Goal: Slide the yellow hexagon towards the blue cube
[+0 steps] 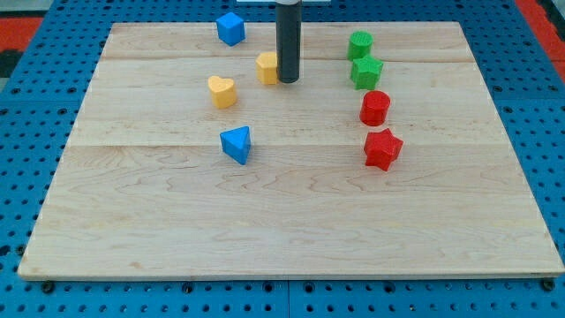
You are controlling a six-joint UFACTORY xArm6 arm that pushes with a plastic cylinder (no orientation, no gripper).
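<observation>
The yellow hexagon [267,67] lies near the board's top, left of centre. My tip [288,80] stands right against its right side, partly hiding its right edge. The blue cube [230,28] sits up and to the left of the hexagon, close to the board's top edge, with a short gap between them. The rod rises straight up out of the view's top.
A yellow heart [222,91] lies left and below the hexagon. A blue triangular block [237,144] is below that. On the right stand a green cylinder [360,44], a green star [365,72], a red cylinder [375,108] and a red star [382,148]. The wooden board [282,221] lies on a blue pegboard.
</observation>
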